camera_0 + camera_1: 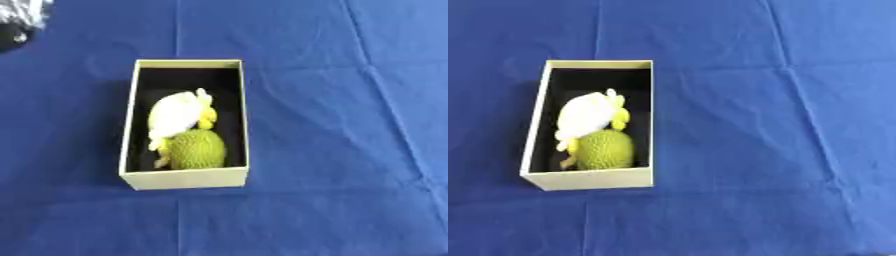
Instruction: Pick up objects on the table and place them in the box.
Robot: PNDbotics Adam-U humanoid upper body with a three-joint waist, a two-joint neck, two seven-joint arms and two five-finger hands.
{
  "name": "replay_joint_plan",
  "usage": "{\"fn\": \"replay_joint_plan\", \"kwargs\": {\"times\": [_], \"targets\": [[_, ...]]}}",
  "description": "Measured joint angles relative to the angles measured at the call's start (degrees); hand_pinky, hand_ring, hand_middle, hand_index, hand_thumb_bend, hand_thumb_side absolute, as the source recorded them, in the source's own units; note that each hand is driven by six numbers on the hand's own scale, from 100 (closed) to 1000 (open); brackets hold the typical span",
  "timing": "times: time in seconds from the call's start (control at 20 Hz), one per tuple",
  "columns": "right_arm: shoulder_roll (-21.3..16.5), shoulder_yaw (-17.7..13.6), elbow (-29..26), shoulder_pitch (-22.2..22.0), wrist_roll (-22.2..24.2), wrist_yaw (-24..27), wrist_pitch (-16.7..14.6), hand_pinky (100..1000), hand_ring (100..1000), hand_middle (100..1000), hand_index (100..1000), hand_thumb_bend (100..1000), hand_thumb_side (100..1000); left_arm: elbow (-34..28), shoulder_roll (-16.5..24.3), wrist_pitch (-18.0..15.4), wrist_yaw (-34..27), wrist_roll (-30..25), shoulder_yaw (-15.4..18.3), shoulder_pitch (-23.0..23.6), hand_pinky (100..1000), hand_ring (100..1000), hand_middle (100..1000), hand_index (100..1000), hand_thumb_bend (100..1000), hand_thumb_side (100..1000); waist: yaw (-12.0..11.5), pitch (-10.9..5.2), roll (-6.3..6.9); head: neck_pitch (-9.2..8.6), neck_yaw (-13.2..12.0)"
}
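Observation:
A cream cardboard box [128, 131] with a dark inside stands open on the blue cloth, left of centre. Inside it lie a white and yellow soft object [178, 114] and, nearer the front wall, a round green bumpy object [197, 149] touching it. A blurred silver and black part of my left arm or hand [19, 20] shows only in the top left corner of the left eye view, far from the box. My right hand appears in neither view.
The blue tablecloth [780, 125] covers the whole table, with fold creases running across it. No loose objects show on the cloth around the box.

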State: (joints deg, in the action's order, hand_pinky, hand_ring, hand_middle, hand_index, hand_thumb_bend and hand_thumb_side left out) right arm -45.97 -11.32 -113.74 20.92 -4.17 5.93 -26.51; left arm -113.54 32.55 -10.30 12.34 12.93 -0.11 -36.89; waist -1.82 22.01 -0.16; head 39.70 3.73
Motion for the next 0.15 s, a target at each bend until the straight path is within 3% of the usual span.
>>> {"fn": "replay_joint_plan", "kwargs": {"times": [0.15], "targets": [[0.76, -0.79, 0.00, 0.63, -2.86, 1.89, -1.89, 876, 816, 608, 785, 100, 360, -0.03, -1.86, -5.49, -5.10, 10.37, 4.05, 2.45, 752, 779, 767, 874, 100, 558, -0.18, 0.01, -0.17, 0.00, -0.05]]}}
